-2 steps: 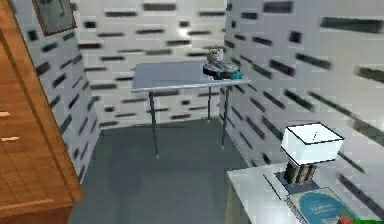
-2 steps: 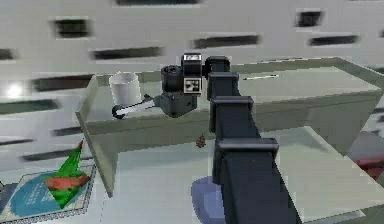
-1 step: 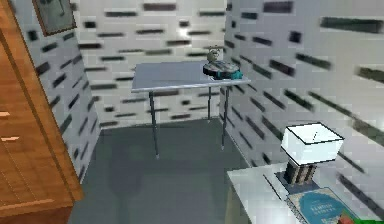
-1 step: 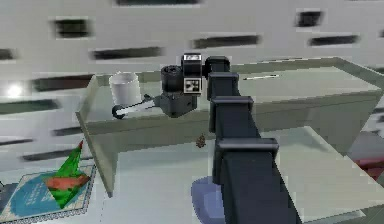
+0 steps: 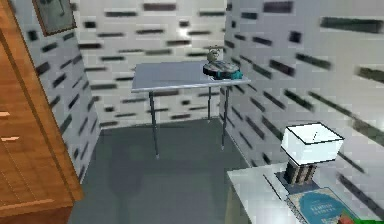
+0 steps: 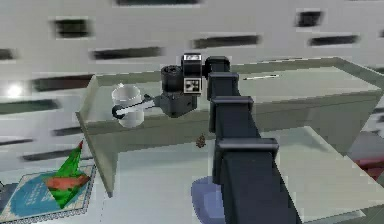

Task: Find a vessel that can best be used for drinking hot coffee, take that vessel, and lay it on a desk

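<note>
Where the gripper point(image 6: 141, 104) ends, a pale, glassy-looking cup point(image 6: 126, 97) shows.

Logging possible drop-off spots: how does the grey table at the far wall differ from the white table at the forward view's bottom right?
The grey table has a metallic top on thin legs; the white table has a pale top. The grey table stands far off, the white table close by. The grey table bears a dark, teal-edged thing; the white table a white-shaded lamp. Both stand along the dash-patterned wall.

Smooth white mug point(image 6: 128, 105), metal table point(image 5: 165, 75), wooden cabinet point(image 5: 30, 130)
</note>
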Controlling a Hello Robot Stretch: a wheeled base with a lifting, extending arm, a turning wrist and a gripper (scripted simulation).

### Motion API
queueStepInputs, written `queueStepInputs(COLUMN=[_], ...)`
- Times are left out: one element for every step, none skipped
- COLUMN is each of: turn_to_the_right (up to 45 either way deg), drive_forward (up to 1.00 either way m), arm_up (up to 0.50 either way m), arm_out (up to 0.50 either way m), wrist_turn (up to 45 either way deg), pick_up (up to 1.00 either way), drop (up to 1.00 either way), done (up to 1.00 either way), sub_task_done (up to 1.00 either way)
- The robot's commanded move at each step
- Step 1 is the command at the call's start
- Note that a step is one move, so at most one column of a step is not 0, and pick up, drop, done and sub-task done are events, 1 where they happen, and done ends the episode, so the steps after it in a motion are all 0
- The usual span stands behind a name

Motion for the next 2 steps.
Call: queueStepInputs(turn_to_the_right=[0.0,0.0], drive_forward=[0.00,0.00], arm_up=[0.00,0.00], arm_out=[-0.10,0.00], wrist_turn=[0.0,0.0], pick_up=[0.00,0.00], drop=[0.00,0.00], done=[0.00,1.00], sub_task_done=[0.00,0.00])
